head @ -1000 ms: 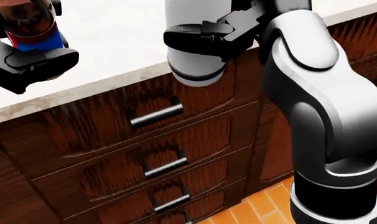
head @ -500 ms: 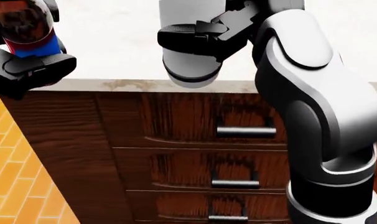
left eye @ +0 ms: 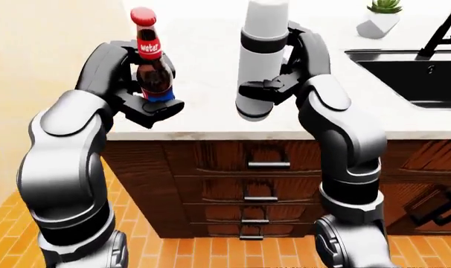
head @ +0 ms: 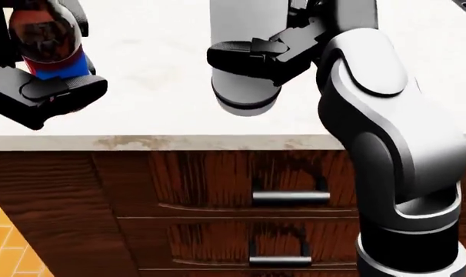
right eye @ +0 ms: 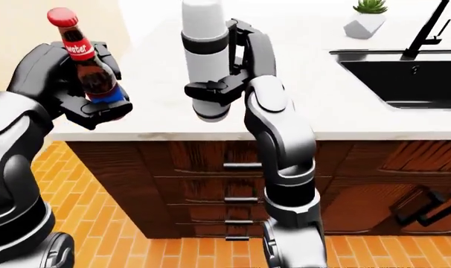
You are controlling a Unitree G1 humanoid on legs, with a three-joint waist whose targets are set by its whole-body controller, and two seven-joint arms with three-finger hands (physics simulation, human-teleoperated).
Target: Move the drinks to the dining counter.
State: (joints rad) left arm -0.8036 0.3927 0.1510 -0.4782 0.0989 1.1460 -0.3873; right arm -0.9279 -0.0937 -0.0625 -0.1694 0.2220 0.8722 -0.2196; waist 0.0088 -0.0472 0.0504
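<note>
Drinks are both held up over the near edge of the pale stone desk [left eye: 210, 120]: a dark cola bottle [left eye: 152, 72] with a red cap and a blue band near its base, and a tall white tumbler [left eye: 261, 61] with a dark band round its upper part. The left robot hand [left eye: 140, 95] has its black fingers closed round the lower half of the bottle, one finger [head: 60, 86] lying under the blue band, and the bottle stands nearly upright with its neck and cap clear above the grip. The right robot hand [left eye: 281, 78] grips the tumbler from its right side, with one finger [head: 245, 49] wrapped across the white body just above the dark ring at the bottom. Neither drink touches the desk; each hangs above the surface close to the edge, the bottle to the left and the tumbler to the right, well apart from one another. Below the desk edge runs dark wooden cabinetry with a column of drawers [left eye: 251, 184], each with a bar handle. On the far right a black sink [right eye: 404, 78] is set into the desk with a black faucet [right eye: 427, 28] behind it, and a small potted plant [right eye: 367, 19] in a white pot stands to the left of the faucet. Orange tiled floor [right eye: 136, 240] shows at the bottom.
</note>
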